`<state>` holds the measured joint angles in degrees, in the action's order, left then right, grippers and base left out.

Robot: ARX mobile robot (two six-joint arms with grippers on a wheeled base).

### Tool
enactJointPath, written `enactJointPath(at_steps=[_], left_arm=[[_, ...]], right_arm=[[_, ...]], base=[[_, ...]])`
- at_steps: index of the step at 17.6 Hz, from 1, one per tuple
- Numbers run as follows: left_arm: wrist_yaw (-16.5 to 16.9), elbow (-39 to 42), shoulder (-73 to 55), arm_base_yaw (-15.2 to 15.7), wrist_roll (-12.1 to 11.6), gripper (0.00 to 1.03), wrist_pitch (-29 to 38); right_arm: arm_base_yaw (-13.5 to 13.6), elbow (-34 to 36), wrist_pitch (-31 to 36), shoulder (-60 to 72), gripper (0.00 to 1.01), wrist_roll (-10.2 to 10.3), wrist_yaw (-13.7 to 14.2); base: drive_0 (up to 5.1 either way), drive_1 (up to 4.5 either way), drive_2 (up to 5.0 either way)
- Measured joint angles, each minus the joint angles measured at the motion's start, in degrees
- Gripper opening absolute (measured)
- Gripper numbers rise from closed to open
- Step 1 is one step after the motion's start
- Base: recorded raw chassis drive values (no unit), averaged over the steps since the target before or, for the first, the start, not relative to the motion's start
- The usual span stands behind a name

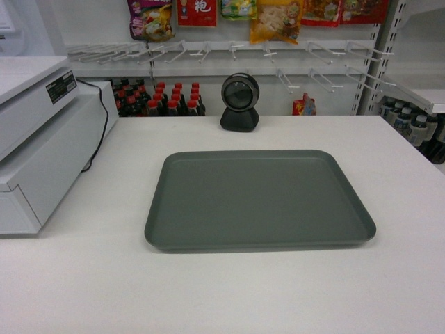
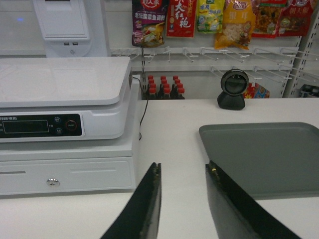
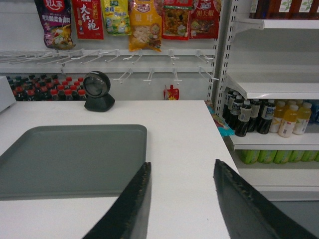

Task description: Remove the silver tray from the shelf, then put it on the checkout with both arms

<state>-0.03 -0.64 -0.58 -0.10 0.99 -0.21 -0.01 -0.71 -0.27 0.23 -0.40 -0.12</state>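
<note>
Mid-bench, back from its front edge, the silver tray (image 1: 259, 200) lies placed; both hands, left hand (image 2: 183, 172) and right hand (image 3: 182, 172), released, have withdrawn.

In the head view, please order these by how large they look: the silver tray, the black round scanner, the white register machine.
1. silver tray
2. white register machine, cut off by the frame's left edge
3. black round scanner, farther from the camera, so it looks smaller
</note>
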Motion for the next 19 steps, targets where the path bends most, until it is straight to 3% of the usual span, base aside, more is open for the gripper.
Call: enactJointPath(at_steps=[2,4,5,6,19], left_arm=[[0.02,0.0,0.0,0.0,0.0,0.51,0.0],[0.02,0.0,0.0,0.0,0.0,0.63,0.0],[0.02,0.0,0.0,0.0,0.0,0.81,0.0],[0.02,0.0,0.0,0.0,-0.02,0.99,0.0],[0.02,0.0,0.0,0.0,-0.02,0.98,0.0]], right_arm=[[0.0,0.0,0.02,0.0,0.58,0.0,0.0],[0.0,0.0,0.0,0.0,0.7,0.0,0.0],[0.0,0.0,0.02,0.0,0.89,-0.02,0.0],[0.0,0.0,0.02,0.0,1.0,0.02,0.0],[0.0,0.0,0.02,0.0,0.98,0.0,0.0]], base=[[0.0,0.0,0.0],[0.0,0.0,0.0],[0.0,0.0,0.0],[0.0,0.0,0.0],[0.0,0.0,0.0]])
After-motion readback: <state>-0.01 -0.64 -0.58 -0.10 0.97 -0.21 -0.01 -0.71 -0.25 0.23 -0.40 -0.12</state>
